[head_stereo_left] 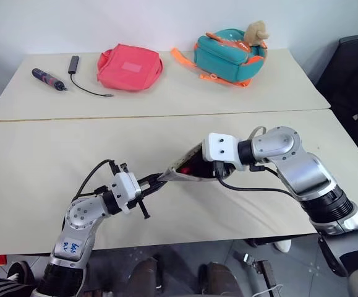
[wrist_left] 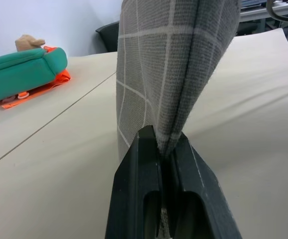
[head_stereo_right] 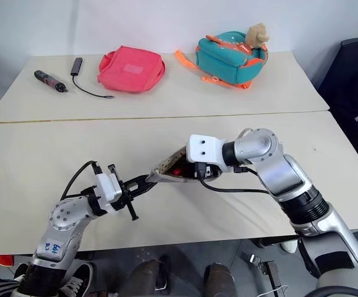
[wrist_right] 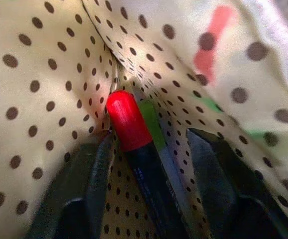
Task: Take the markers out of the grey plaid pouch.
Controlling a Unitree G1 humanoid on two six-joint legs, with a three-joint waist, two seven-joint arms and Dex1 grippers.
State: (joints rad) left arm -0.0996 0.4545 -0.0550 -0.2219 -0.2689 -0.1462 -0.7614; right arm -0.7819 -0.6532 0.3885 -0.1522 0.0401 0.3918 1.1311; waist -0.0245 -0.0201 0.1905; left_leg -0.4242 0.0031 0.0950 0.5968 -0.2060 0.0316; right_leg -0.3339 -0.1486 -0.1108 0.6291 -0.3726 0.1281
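Note:
The grey plaid pouch [head_stereo_left: 180, 169] hangs just above the near table, stretched between both arms. My left gripper [wrist_left: 164, 144] is shut on one fabric edge of the pouch [wrist_left: 168, 64]. My right gripper [wrist_right: 151, 142] is inside the pouch mouth, among the dotted tan lining [wrist_right: 39, 74]. It is open, with one dark finger on each side of the markers. A red marker [wrist_right: 126, 119] with a black barrel lies between those fingers. A green marker [wrist_right: 151, 124] lies right beside it, partly under it. Neither finger presses the markers. From the head views a red bit [head_stereo_right: 177, 171] shows in the pouch opening.
On the far table lie a pink-red pouch [head_stereo_left: 129, 67], a teal-orange backpack [head_stereo_left: 228, 55] with a plush toy, and a dark tool with a cable [head_stereo_left: 49, 78]. A seam [head_stereo_left: 166, 116] separates the two tables. The near table's front edge [head_stereo_left: 197, 238] is close below the arms.

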